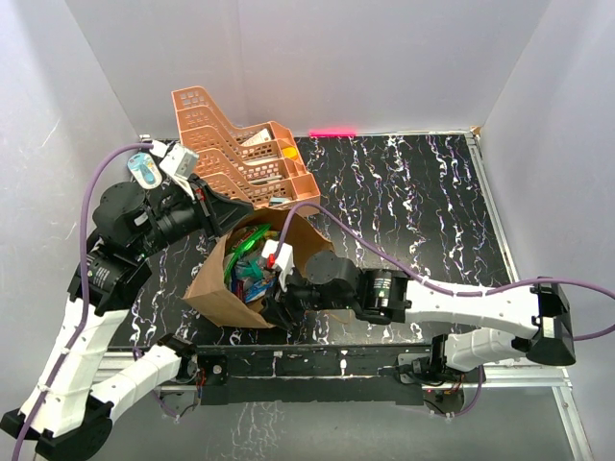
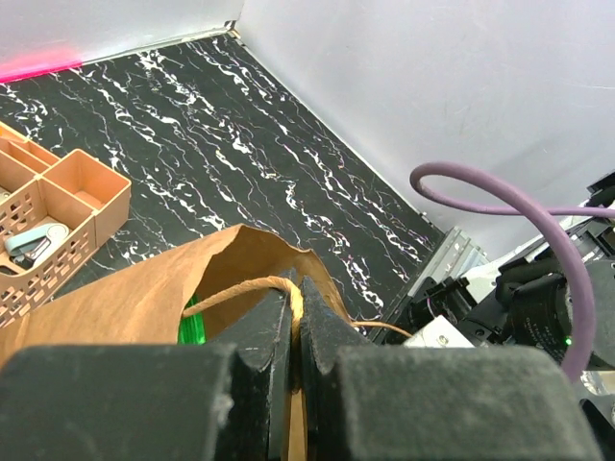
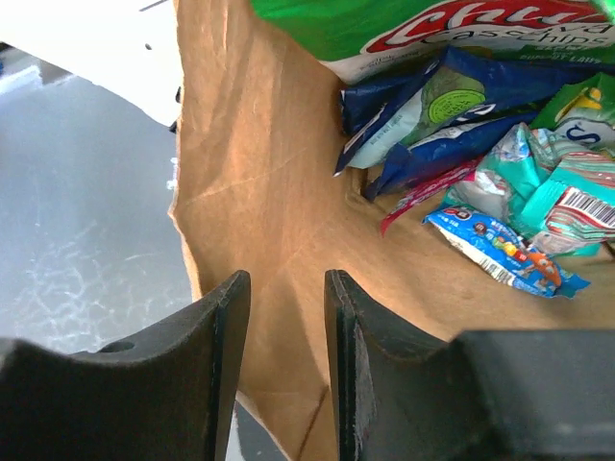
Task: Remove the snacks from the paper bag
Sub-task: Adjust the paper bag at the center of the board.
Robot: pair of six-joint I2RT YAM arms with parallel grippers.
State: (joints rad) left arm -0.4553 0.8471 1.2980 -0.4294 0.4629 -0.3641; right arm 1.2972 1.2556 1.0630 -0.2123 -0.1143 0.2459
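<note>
The brown paper bag (image 1: 213,288) stands open in the middle of the table. My left gripper (image 2: 296,293) is shut on its twine handle (image 2: 231,289) at the bag's far side. Inside the bag I see a green chip bag (image 3: 404,24), blue packets (image 3: 423,115) and small colourful wrappers (image 3: 509,252). My right gripper (image 3: 286,279) is open and empty, just over the bag's inner wall (image 3: 259,163) at the mouth, short of the snacks. In the top view the right gripper (image 1: 279,288) sits at the bag's opening.
An orange mesh tiered tray rack (image 1: 240,154) stands behind the bag at the back left, and its compartments (image 2: 58,206) hold small oddments. Grey walls enclose the black marbled table (image 1: 413,202). A purple cable (image 2: 500,197) loops near the right arm.
</note>
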